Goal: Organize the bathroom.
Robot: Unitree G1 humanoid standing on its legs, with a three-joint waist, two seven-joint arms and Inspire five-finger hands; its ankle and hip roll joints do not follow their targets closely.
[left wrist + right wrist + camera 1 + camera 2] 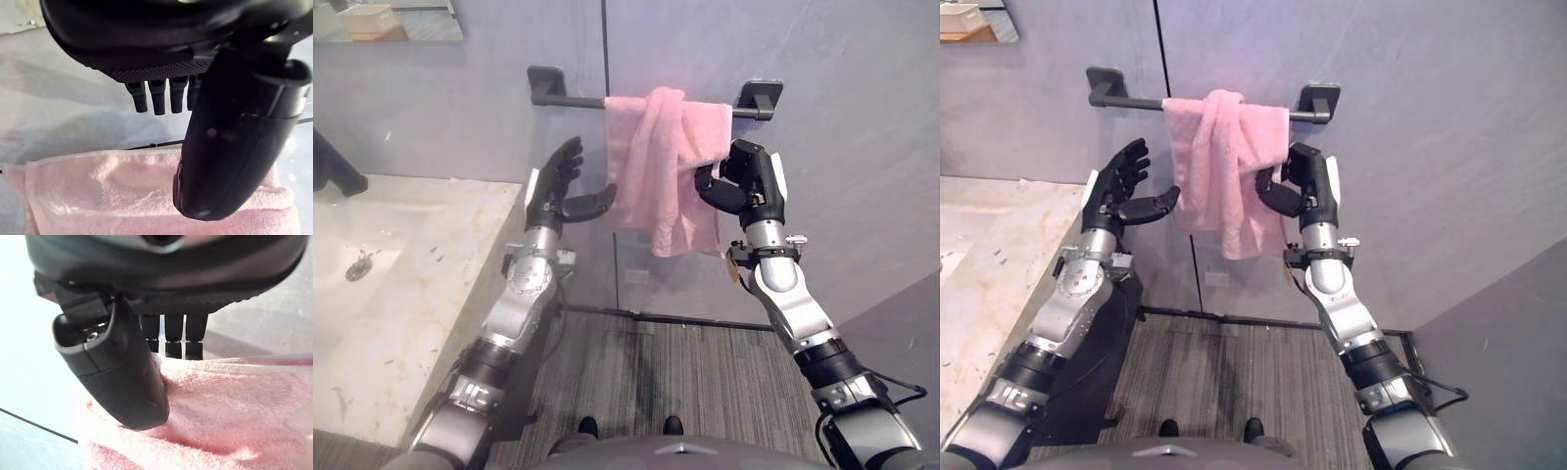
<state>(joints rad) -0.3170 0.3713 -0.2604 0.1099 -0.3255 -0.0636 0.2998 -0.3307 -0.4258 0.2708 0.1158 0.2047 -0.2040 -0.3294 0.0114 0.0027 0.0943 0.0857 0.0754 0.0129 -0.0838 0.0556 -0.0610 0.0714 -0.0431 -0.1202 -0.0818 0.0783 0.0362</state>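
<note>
Pink towel [668, 166] hangs bunched and uneven over a dark wall-mounted towel bar [578, 101], draped toward the bar's right end, its lower part hanging down against the grey wall [862, 147]. Upper folds cross over each other at the bar; the bottom edge is ragged, longest near the middle.

Right hand [741, 181] is at the towel's right edge, about mid-height, thumb pointing in toward the cloth. In the right wrist view the thumb [122, 377] lies against the pink terry and the fingers [173, 335] bend down behind the edge; looks like a pinch on the towel edge, though the contact itself is partly hidden.

Left hand [558, 191] is raised just left of the towel, fingers straight and spread upward, thumb stretched sideways with its tip touching or nearly touching the towel's left edge. It holds nothing.

Pale stone vanity countertop [431, 284] with a white sink basin [342, 259] sits on the left. Grey striped floor [695, 377] below.
</note>
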